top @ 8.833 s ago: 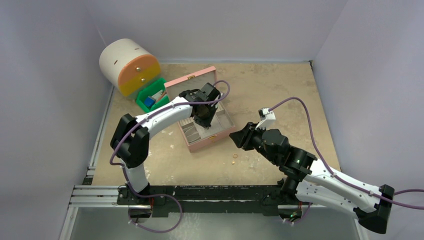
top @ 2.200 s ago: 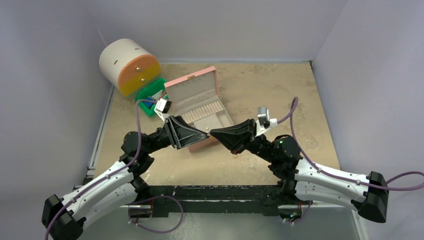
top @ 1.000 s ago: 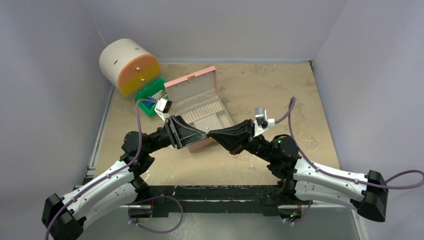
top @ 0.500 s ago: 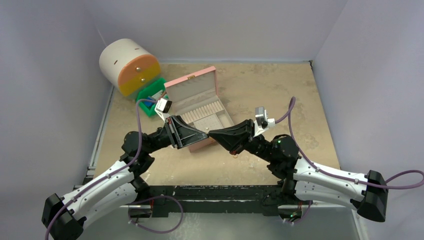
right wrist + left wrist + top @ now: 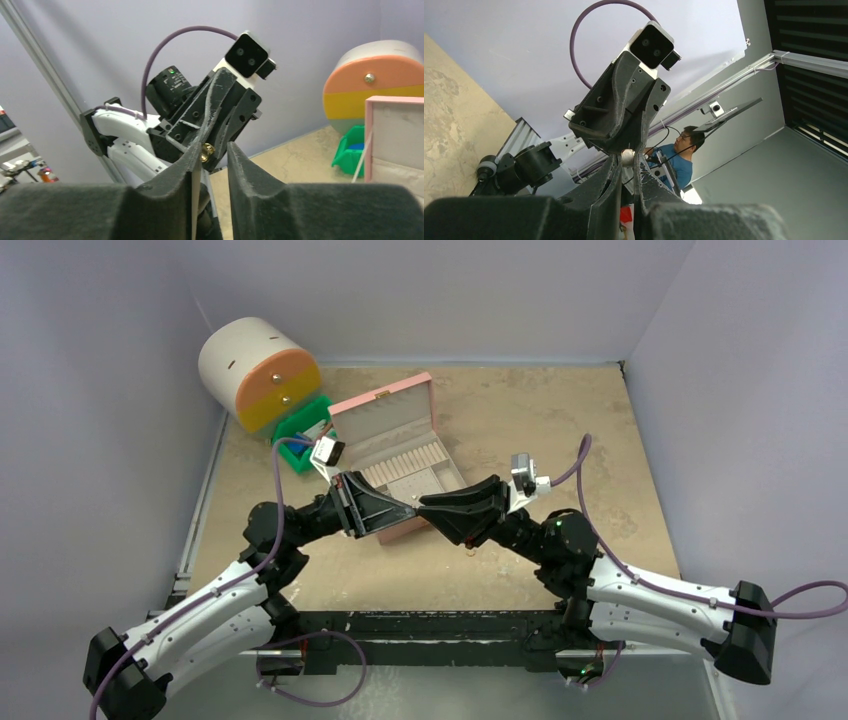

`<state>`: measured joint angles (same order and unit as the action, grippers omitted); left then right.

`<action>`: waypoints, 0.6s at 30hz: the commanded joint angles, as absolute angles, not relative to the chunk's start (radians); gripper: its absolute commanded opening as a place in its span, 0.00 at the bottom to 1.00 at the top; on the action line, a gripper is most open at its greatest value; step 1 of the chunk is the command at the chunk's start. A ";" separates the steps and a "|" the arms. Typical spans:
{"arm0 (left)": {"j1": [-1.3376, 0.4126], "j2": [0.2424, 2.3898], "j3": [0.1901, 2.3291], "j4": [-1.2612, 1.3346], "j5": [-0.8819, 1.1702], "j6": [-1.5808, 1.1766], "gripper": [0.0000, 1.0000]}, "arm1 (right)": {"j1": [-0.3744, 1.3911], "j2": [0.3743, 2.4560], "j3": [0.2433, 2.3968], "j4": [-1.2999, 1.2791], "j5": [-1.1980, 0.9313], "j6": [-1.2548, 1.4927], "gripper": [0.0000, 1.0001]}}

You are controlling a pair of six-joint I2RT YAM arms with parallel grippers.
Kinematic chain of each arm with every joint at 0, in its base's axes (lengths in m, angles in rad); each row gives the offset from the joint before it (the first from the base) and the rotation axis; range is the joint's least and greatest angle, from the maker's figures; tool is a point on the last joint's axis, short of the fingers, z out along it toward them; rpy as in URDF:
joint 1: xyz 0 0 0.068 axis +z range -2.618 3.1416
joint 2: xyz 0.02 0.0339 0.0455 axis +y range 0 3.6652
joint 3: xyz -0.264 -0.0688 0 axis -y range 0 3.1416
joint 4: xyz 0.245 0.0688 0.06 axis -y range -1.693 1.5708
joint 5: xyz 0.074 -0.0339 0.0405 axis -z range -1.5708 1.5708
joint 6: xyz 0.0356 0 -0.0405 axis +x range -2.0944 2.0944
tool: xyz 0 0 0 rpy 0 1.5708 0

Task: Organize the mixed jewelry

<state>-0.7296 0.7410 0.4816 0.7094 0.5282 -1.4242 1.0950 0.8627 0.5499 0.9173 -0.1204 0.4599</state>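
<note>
Two robot arms reach in from the near side of the table (image 5: 520,420) and meet tip to tip in the view from above. The left claw (image 5: 408,508) and the right claw (image 5: 426,506) point at each other just over the front edge of the open pink box (image 5: 405,531). What sits between the tips is too small to see from up here. Behind the box stand a green bin (image 5: 300,437) and a round white thing with an orange and yellow front (image 5: 262,375).

Next, the left wrist camera looks up along its own two fingers (image 5: 610,182). They are pressed nearly together and pinch a tiny jewelry piece (image 5: 627,157), a little shiny ball, right at their tips. The right claw is just above it, nose to nose. A person in a blue shirt (image 5: 681,162) is far behind.

Last, the right wrist camera shows its own fingers (image 5: 241,160) spread a little, with a gap between them. The tiny jewelry piece looks gold here. It sits at the tip of the left claw, close to one right finger, and I cannot tell if it touches that finger
</note>
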 commanded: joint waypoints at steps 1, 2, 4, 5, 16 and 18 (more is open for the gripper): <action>-0.735 0.728 0.541 0.673 0.525 -1.366 0.00 | 1.101 0.837 0.546 0.952 -0.116 0.460 0.33; -0.735 0.725 0.547 0.647 0.523 -1.349 0.00 | 1.101 0.833 0.544 0.948 -0.113 0.458 0.36; -0.735 0.721 0.558 0.585 0.519 -1.317 0.00 | 1.101 0.818 0.543 0.931 -0.103 0.455 0.42; -0.736 0.721 0.567 0.555 0.517 -1.298 0.00 | 1.101 0.806 0.541 0.922 -0.096 0.452 0.44; -0.735 0.776 0.752 0.080 0.465 -0.965 0.00 | 1.101 0.682 0.584 0.535 0.179 0.428 0.58; -0.735 0.811 0.811 -0.040 0.443 -0.889 0.00 | 1.101 0.674 0.603 0.414 0.262 0.440 0.58</action>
<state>-0.7334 0.7689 0.6834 0.1993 0.4908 -1.0904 1.0988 0.6952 0.5407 0.6453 0.0704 0.4469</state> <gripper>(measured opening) 0.099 0.580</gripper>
